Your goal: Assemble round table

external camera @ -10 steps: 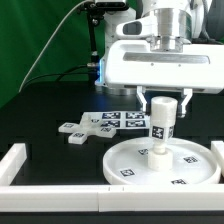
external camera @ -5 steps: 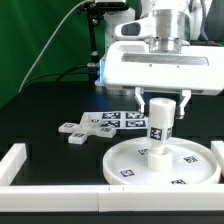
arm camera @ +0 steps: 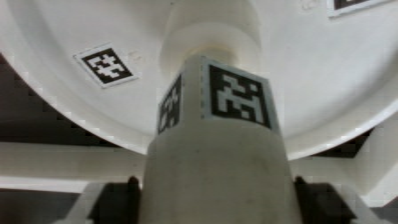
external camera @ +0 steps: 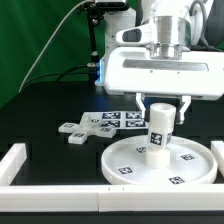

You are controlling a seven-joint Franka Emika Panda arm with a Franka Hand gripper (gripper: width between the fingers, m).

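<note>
The short white leg [external camera: 160, 130] stands upright on the middle of the round disc [external camera: 125, 160], which lies flat near the front wall. My gripper [external camera: 163, 106] comes down from above with a finger on each side of the leg's top, and its pads sit against the leg's sides. In the wrist view the tagged leg [arm camera: 217, 140] fills the middle between the dark fingertips [arm camera: 125, 200], with the gripper [arm camera: 217, 202] shut on it and the disc [arm camera: 80, 30] behind. The cross-shaped base [external camera: 88, 127] lies loose at the exterior view's left of the disc.
The marker board [external camera: 125, 117] lies behind the cross base. A white border wall [external camera: 55, 168] runs along the front, with a corner block [external camera: 12, 160] at the exterior view's left. A green backdrop and a cable hang at the back left.
My gripper and the leg have sunk a little together toward the disc. The disc has shifted slightly to the exterior view's left.
</note>
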